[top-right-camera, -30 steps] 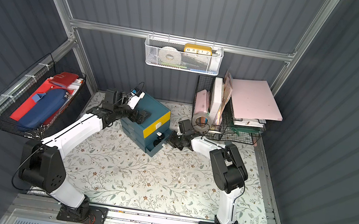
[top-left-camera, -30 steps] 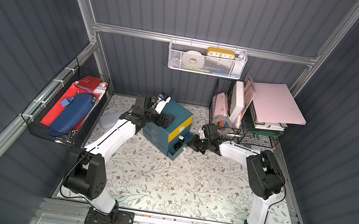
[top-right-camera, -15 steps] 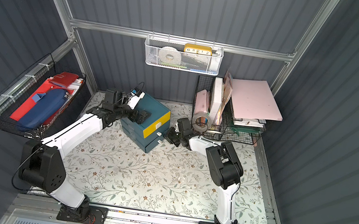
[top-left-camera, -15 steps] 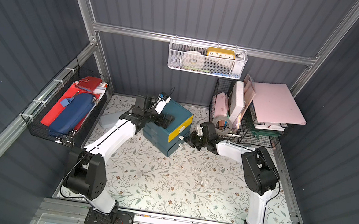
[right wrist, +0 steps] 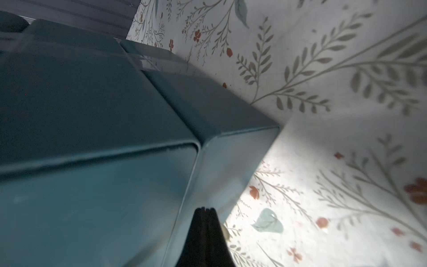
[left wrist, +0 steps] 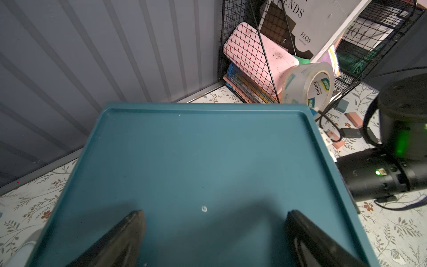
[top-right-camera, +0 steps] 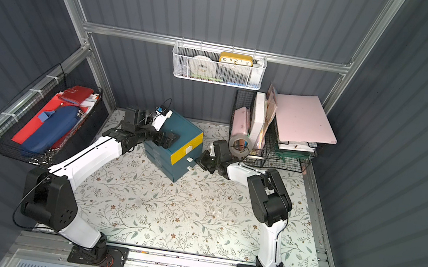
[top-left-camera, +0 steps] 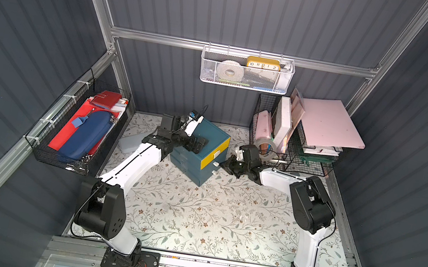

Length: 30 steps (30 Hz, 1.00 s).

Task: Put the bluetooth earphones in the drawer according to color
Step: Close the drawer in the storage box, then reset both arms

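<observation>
The drawers (top-left-camera: 209,168) fill the front of a small teal cabinet (top-left-camera: 215,136) that stands turned at an angle near the back of the tabletop (top-left-camera: 193,216), between the two arms. It is a smooth, matte plastic cube with rounded corners and a shallow raised rim round its flat top. The top drawer has a yellow front and the two below are teal, each with a small white handle. The tabletop is covered in a pale sheet printed with leafy sprigs and small red flowers, and the walls behind are ribbed grey panels. A black wire rack (top-left-camera: 269,111) stands at the back right with a clear roll of tape (left wrist: 307,85) leaning against it. A second ago one of the lower drawers jutted out from the front. Now all three fronts look flush, and the right gripper (top-left-camera: 226,166) has moved in toward them. It sits just beside the white handles, its fingers (right wrist: 205,222) pressed together on nothing. The left gripper (left wrist: 215,215) lies over the cabinet's top with its fingers spread wide apart — empty too.
</observation>
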{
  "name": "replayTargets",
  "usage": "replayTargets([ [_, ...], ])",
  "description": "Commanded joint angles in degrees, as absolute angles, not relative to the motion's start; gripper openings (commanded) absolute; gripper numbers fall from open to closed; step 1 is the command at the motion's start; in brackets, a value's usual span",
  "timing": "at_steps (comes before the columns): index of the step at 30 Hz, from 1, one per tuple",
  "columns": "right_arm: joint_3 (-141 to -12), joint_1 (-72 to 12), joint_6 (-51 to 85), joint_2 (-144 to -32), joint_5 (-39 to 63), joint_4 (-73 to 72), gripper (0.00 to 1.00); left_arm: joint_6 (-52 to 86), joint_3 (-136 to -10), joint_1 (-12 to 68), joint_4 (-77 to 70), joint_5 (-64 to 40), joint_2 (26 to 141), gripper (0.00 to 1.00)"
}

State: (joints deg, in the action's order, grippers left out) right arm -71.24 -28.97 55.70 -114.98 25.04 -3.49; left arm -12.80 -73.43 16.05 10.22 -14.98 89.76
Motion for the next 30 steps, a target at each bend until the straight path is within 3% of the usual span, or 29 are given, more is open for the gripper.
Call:
replayTargets([
  [1, -67.9, -26.6, 50.2, -108.2, 23.6, 0.4, 0.00, -9.0, -71.5, 16.3, 16.2, -9.4, 87.3, 0.99],
  [8, -63.5, -20.5, 36.8, -97.0, 16.0, 14.8, 0.00, -5.8, -74.2, 13.6, 14.9, 4.8, 78.6, 0.99],
  [17, -62.6, -9.6, 23.9, -86.8, 4.4, 23.3, 0.03, 3.5, -70.4, 6.6, 16.1, 14.0, 71.3, 0.99],
  [19, -62.7, -7.3, 21.8, -86.1, 2.7, 24.2, 0.19, 6.5, -67.6, 6.5, 16.1, 15.6, 70.6, 0.99],
  [21, -62.5, -5.1, 20.0, -85.8, 0.9, 24.6, 0.51, 9.7, -62.6, 6.4, 13.4, 18.2, 68.9, 0.99],
  [22, -62.1, -4.3, 19.5, -85.8, 0.2, 24.4, 0.60, 11.0, -59.9, 6.4, 11.6, 19.1, 67.9, 0.99],
  [27, -59.2, -0.9, 18.5, -85.6, -1.6, 20.0, 0.71, 16.6, -46.1, 6.3, 1.3, 23.9, 62.9, 0.99],
  [29, -57.5, -0.8, 17.9, -85.5, -3.4, 17.1, 0.84, 17.0, -42.6, 6.3, -1.1, 26.1, 62.6, 0.99],
  [30, -56.5, -0.8, 17.5, -85.4, -4.4, 15.7, 0.98, 16.9, -41.0, 6.3, -2.2, 27.7, 62.8, 0.99],
])
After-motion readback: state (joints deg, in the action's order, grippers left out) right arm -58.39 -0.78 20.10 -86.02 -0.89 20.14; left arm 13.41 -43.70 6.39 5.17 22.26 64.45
